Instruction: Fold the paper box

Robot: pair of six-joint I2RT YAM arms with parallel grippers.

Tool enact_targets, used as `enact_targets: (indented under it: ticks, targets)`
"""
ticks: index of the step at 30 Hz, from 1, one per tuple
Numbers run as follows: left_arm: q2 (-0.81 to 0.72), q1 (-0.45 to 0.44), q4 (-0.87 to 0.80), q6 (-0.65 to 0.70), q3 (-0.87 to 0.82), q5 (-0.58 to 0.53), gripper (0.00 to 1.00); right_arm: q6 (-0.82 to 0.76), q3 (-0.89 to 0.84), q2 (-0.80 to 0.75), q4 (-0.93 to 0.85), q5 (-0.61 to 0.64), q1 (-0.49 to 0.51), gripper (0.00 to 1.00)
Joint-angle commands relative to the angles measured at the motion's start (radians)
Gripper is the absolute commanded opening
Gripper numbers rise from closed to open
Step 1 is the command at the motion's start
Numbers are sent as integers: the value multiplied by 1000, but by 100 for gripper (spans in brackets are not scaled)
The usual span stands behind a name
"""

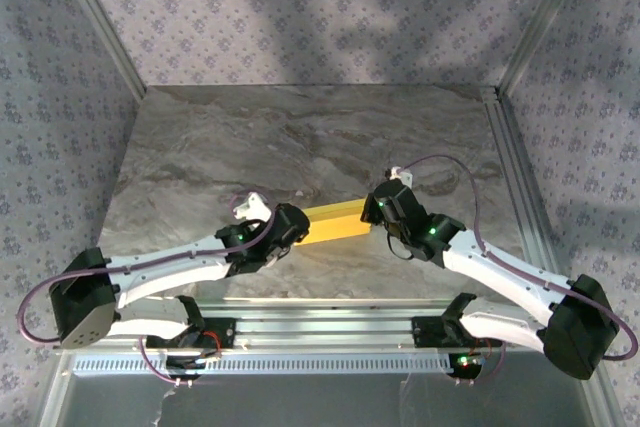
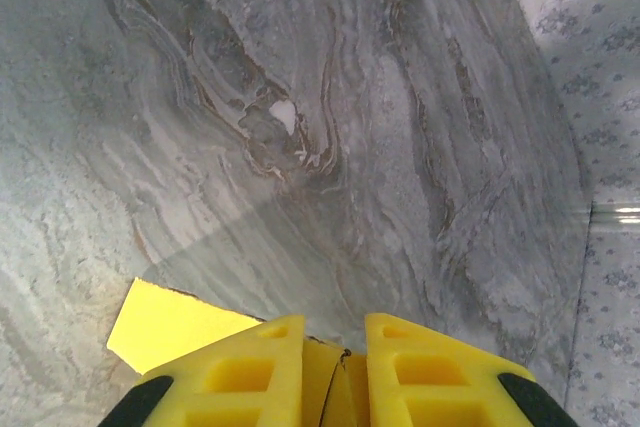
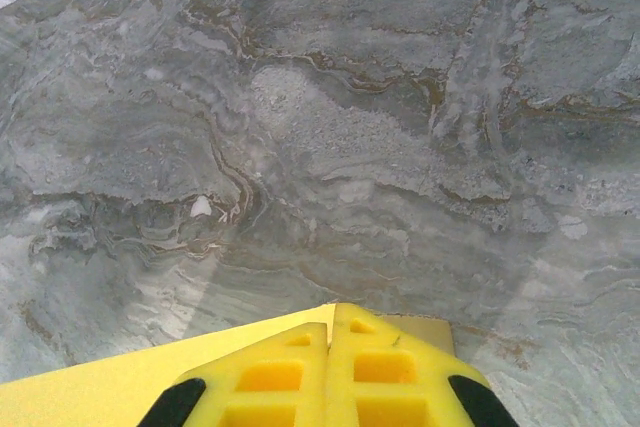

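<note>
One paper box [image 1: 335,224], lengthwise left-right, left gripper [image 2: 335,337] tight on it, right gripper [image 3: 328,325] closed.

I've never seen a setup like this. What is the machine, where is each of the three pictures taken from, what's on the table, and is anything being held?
These are two robot arms bolted at the near edge of a marble-patterned table. The overhead picture looks down from behind them, showing the left arm and the right arm. The other two pictures come from cameras on the wrists, so each shows yellow fingers at its bottom edge. Between the arms lies the paper box, a flat yellow strip. The left gripper has card between its nearly closed fingers. The right gripper is pressed shut at the other end. Each seems to pinch one end.
</note>
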Motion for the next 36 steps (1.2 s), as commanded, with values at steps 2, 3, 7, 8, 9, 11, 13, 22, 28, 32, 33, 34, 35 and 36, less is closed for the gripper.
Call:
enact_targets:
  ticks: [2,3,7,8,9,11,13,22,28,32,33,34,35,36]
  targets:
    - [89,-10,-121,8,-104,77,13,-31,-36,29,-98,-26,13,5]
    - [75,-10,-120,12,-105,73,14,-32,-37,30,-98,-25,12,4]
    - [-46,-7,-138,72,-91,34,32,-31,-35,26,-109,-22,9,4]
    - [-79,-1,-174,81,-77,27,39,-28,-33,24,-113,-22,7,4]
    - [-105,7,-209,88,-64,26,42,-28,-32,21,-113,-22,6,4]
    - [-146,33,-256,114,-39,56,42,-26,-30,19,-117,-19,4,4]
    - [-162,56,-258,125,-39,117,41,-23,-25,22,-118,-19,2,4]
    - [-174,65,-157,172,-58,171,39,-23,-15,35,-120,-22,5,4]
    - [-247,65,-247,272,11,102,33,-21,-7,35,-130,-16,4,4]
    - [-206,65,-288,389,56,108,26,-20,-2,39,-132,-13,5,4]
    - [-191,64,-276,405,54,120,24,-20,-1,40,-134,-13,4,4]
    - [-175,58,-250,435,52,131,21,-20,-1,42,-133,-14,5,4]
    - [-159,49,-234,456,54,127,20,-20,-1,42,-130,-14,5,4]
    - [-148,41,-228,465,54,117,19,-18,-1,44,-129,-15,4,4]
